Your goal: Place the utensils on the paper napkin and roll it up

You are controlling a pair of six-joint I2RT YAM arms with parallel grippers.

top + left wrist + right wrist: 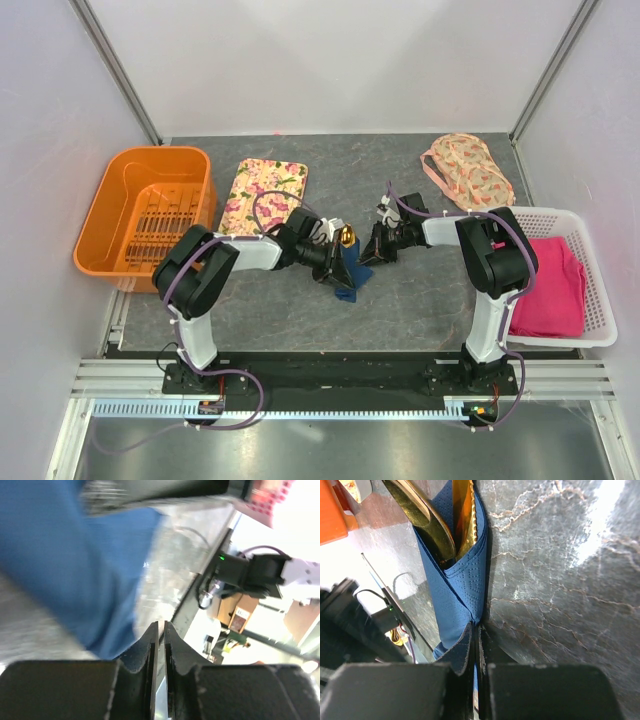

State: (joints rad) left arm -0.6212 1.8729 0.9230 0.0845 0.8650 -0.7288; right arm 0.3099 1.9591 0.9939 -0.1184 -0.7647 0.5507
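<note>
**Desk:** Napkin (347,280) position, please?

**Me:** I have it in the middle of the table (420,300), between the two arms, folded into a narrow blue wrap. On my right wrist view it forms a pocket lying on the marbled grey top.

**Desk:** And the utensils (422,510)?

**Me:** They sit inside that pocket, gold ends poking out of its open mouth. I make out a rounded, spoon-like piece and, beside it, one with a toothed edge. From above, a gold tip shows at the wrap's far end.

**Desk:** How are the jaws?

**Me:** My right gripper (475,645) is pinched on the wrap's pointed end. The two fingers nearly touch, with a sliver of blue between them. My left gripper (161,650) has its jaws drawn to a thin slit. Blue sheet fills the upper left of that view and runs down to the left finger (137,655), but I can't tell whether any of it is caught in the slit. From above, both grippers meet at the wrap, one from each side.

**Desk:** Surroundings?

**Me:** I see an orange bin (145,215) at far left with a floral tray (263,195) just beside it. A flowered pouch (468,172) lies at the back right. A white basket (598,290) on the right holds a pink cloth (555,285).
</note>
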